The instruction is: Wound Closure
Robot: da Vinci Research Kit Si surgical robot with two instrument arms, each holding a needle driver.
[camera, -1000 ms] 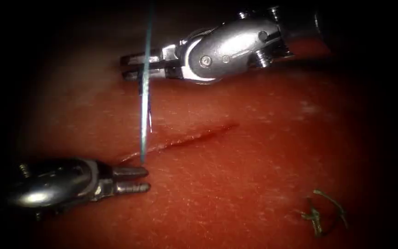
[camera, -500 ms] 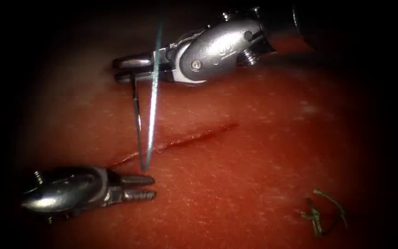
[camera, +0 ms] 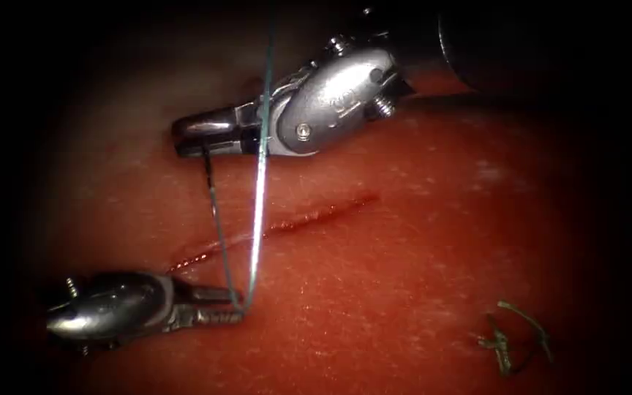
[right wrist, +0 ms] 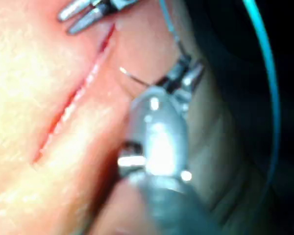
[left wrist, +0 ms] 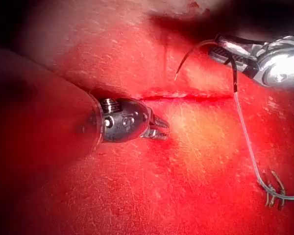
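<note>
- Left arm's silver needle driver (camera: 237, 306), lying low on the red pork-belly tissue (camera: 418, 292) just below the left end of the cut: its two ribbed jaws lie close together with a narrow gap between them, and the thread bends around their tips; whether they pinch it cannot be told
- Thin pale teal thread (camera: 259, 197): it runs from the left tool's tips steeply up across the cut and in front of the right tool, then out of the top of the endoscope view; a darker strand beside it rises to the right tool's jaws
- Narrow dark-red cut (camera: 309, 217) in the tissue, running obliquely from lower left to upper right between the two tools
- Right arm's silver needle driver (camera: 184, 137), above the cut: jaws closed on the slim curved steel needle (left wrist: 188, 56) near its thread end; in the left wrist view the needle arcs free above the tissue, tip in the air, not in the tissue
- Cut ends of greenish thread (camera: 510, 338) lying on the tissue well to the right of the cut
</note>
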